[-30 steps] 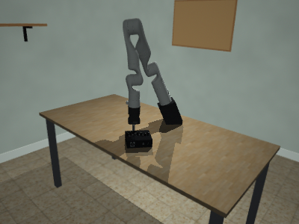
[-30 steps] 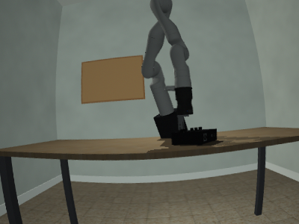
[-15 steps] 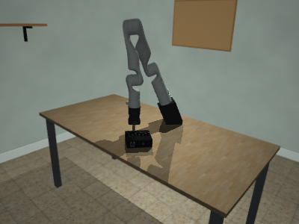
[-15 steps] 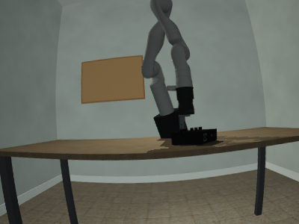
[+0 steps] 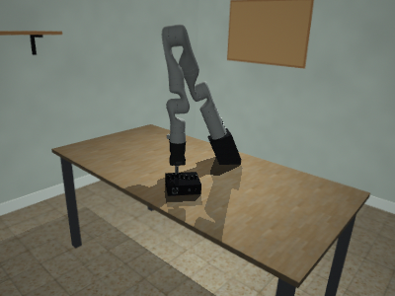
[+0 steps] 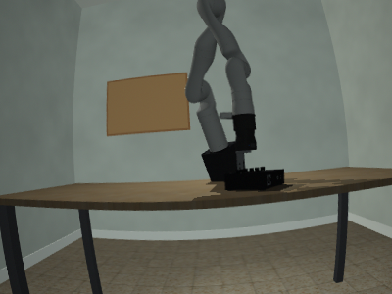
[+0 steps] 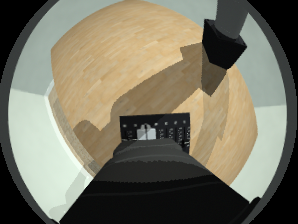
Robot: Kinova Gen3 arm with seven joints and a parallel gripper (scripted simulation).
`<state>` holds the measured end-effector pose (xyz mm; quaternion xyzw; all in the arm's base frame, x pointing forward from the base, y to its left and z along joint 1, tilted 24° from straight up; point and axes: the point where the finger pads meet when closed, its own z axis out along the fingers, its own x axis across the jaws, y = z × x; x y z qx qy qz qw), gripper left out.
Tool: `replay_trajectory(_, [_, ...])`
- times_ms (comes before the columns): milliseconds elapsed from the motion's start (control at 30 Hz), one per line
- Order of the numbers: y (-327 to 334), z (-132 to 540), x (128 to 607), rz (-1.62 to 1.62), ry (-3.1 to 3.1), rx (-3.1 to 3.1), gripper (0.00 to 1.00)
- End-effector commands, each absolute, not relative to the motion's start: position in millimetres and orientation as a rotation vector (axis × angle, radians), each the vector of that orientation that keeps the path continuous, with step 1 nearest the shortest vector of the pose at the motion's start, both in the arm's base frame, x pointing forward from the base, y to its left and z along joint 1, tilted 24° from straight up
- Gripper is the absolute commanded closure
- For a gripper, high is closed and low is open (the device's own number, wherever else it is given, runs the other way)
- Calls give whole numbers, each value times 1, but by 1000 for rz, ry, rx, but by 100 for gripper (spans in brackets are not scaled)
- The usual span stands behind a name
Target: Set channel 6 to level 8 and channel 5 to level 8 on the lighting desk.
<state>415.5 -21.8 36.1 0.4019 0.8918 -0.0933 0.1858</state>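
Cork board (image 5: 270,31), wall shelf (image 5: 31,34), tiled floor (image 5: 123,257)

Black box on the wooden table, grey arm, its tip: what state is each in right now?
Black lighting desk: upright, flat on the wooden table.
End effector: fingers shut, holding nothing, pointing down at the desk's top about a third of the way along.
Grey arm: folded, reaching down.
Faders: too small to read.

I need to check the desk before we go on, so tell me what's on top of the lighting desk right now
The lighting desk carries a row of small dark fader caps. The gripper, fingers shut on nothing, comes down within that row. Cap lines, scale marks and any contact are too small to tell.
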Motion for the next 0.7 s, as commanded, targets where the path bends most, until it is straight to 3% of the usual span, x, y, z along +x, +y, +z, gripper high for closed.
replay_trajectory(0, [-22,36,417,-270,2514,1133,100])
replay_trajectory(667, [-15,36,424,-270,2514,1133,100])
